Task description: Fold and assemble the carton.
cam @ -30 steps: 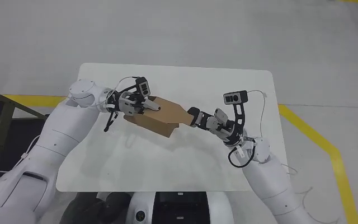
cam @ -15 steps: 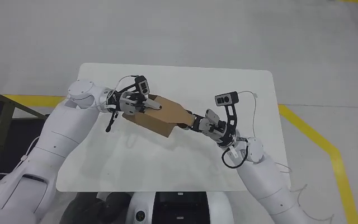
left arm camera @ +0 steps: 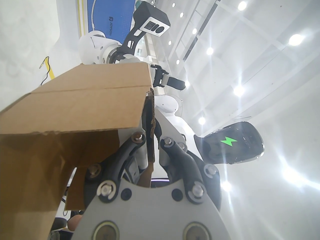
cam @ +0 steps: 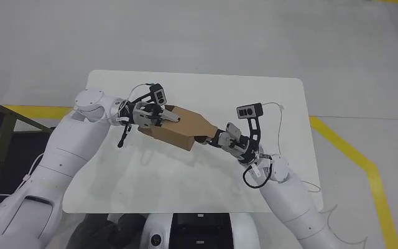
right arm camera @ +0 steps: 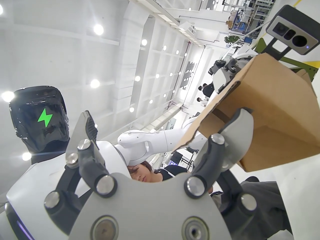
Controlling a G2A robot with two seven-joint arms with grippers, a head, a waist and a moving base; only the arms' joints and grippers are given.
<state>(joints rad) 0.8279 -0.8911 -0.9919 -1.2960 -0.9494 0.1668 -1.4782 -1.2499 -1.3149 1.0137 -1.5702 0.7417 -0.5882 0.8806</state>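
**Carton braced between both arms, right end flap under work**

We find the brown corrugated cardboard carton (cam: 177, 127) lying lengthwise between the two arms, over the middle of the white rectangular table (cam: 186, 180). Whether its underside rests on the tabletop we cannot tell.

The left gripper (cam: 163, 115) sits at the carton's left end, fingers closed on the edge of a single cardboard panel. We judge this an anchoring grip, so that the far end can be pushed without the box sliding.

The right gripper (cam: 208, 138) meets the opposite end with its fingers spread wide. One pad (right arm camera: 240, 128) lies against the carton's end, beside a loose flap with a ragged edge, and the other finger stands free in the air. We read that posture as pressing a flap, not grasping.

Views compared:
- **Top view:** gives the layout, arms and carton in one line. Finger state we read from the wrist views.
- **Left wrist view:** the cardboard sheet is pinched between the fingers.
- **Right wrist view:** shows the wide gap and the single contact.
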